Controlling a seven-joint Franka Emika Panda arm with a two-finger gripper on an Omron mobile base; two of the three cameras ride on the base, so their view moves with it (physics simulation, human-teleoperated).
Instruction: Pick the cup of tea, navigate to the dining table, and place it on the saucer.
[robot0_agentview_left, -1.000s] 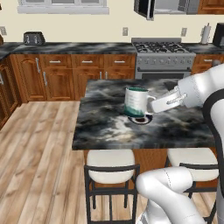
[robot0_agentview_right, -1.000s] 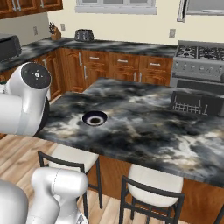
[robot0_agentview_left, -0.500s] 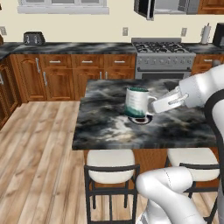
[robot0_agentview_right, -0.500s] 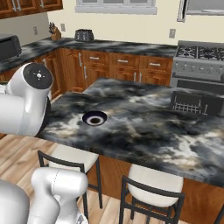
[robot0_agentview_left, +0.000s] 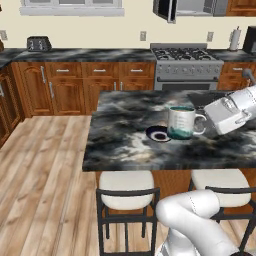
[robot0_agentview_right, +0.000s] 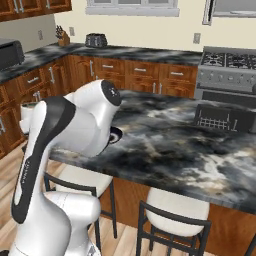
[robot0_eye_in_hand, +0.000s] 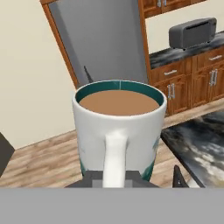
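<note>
The dining table (robot0_agentview_left: 125, 145) fills the middle of the left base view, its black-and-white marbled top carrying very little. Going from its left edge toward the right, the first thing met is the saucer (robot0_agentview_left: 158, 134), a small dark dish with a paler centre, lying about midway along the top and nearer the front edge than the back. In the right base view a sliver of its rim (robot0_agentview_right: 117, 135) peeps out from behind the arm.

Just to the right of the saucer is the cup of tea (robot0_agentview_left: 181, 122), upright, its base overlapping the dish's right rim in this view; it still hangs in the air, not touching the top. It stays level, which makes sense, since the hand view shows brown tea close to the brim of the cup (robot0_eye_in_hand: 118, 131).

Further right, the gripper (robot0_agentview_left: 204, 123) reaches in sideways from the table's right side, with the handle pointing toward it. The fingers are clamped together on that handle, which stands at the bottom of the hand view. Holding from the side leaves the cup's bottom free to settle onto the dish. By my judgement the cup is still well short of the saucer, on my side of it, so a good move forward and down should come before release.
</note>
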